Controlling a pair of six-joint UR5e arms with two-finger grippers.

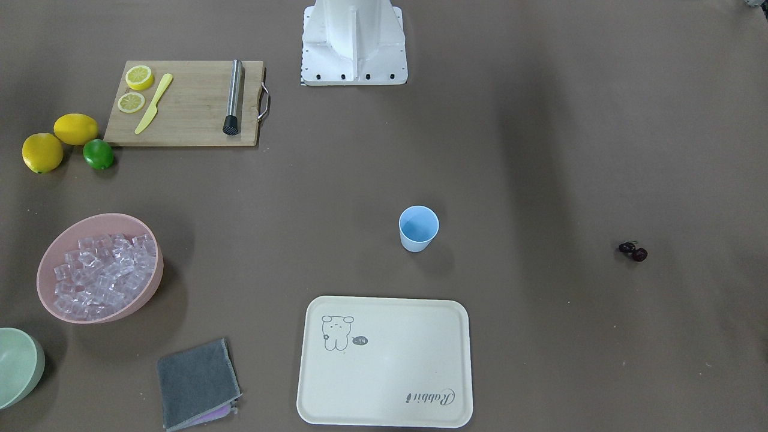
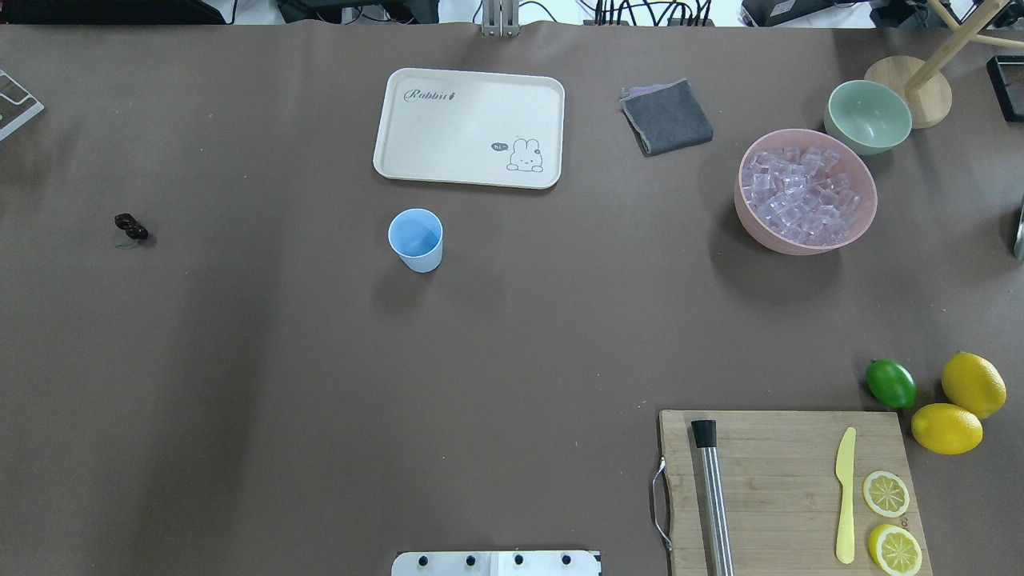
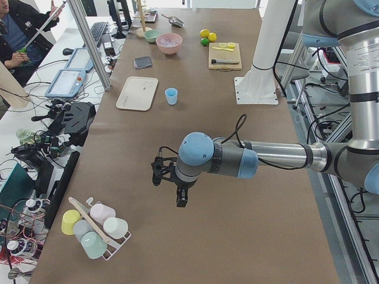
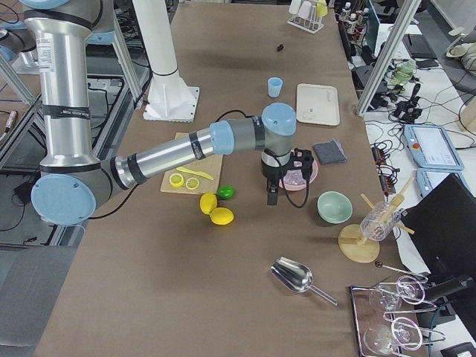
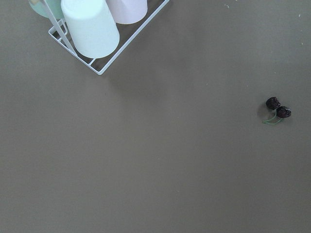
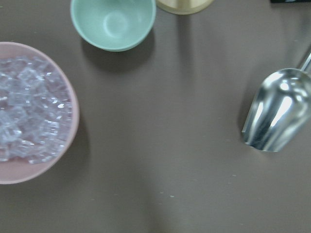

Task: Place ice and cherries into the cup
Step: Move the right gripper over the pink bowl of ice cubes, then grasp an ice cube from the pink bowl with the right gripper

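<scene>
Currently, cherries (image 5: 278, 108): well apart from left gripper (image 3: 181, 200), on bare table (image 5: 155, 170); light, glossy, likely to roll; pinch across one fruit, low; ice (image 6: 29, 114): heaped in pink bowl (image 6: 19, 177) near right gripper (image 4: 271, 197); hard, probably slick; grip flat faces; cup (image 2: 415, 238): far from both; jaw width of either: fully open.

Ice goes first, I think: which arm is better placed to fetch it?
Right. The right gripper hangs near the pink bowl of ice and the metal scoop; the left gripper is far off, near the cherries.
</scene>
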